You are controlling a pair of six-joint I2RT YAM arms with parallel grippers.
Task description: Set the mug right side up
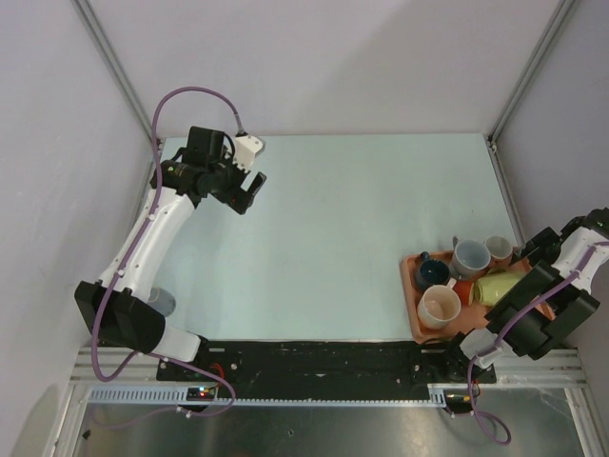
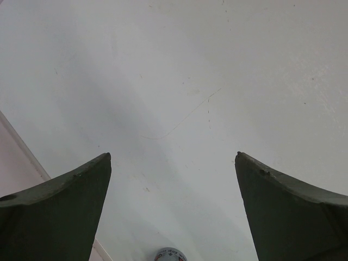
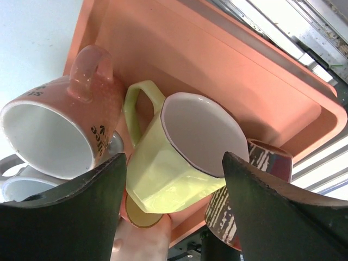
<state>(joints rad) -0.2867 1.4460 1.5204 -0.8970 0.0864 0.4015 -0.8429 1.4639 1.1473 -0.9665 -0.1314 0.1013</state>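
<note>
A yellow-green mug lies on its side among other mugs in the orange tray at the right. In the right wrist view the mug shows its white inside, mouth towards the camera and handle to the upper left. My right gripper is open, with one finger on each side of this mug; I cannot tell if the fingers touch it. In the top view the right gripper sits at the tray's right end. My left gripper is open and empty over the table at the far left.
The tray also holds a grey mug, a pink lettered mug, a dark blue mug, a peach mug and a striped brown mug. A small grey round object sits by the left arm's base.
</note>
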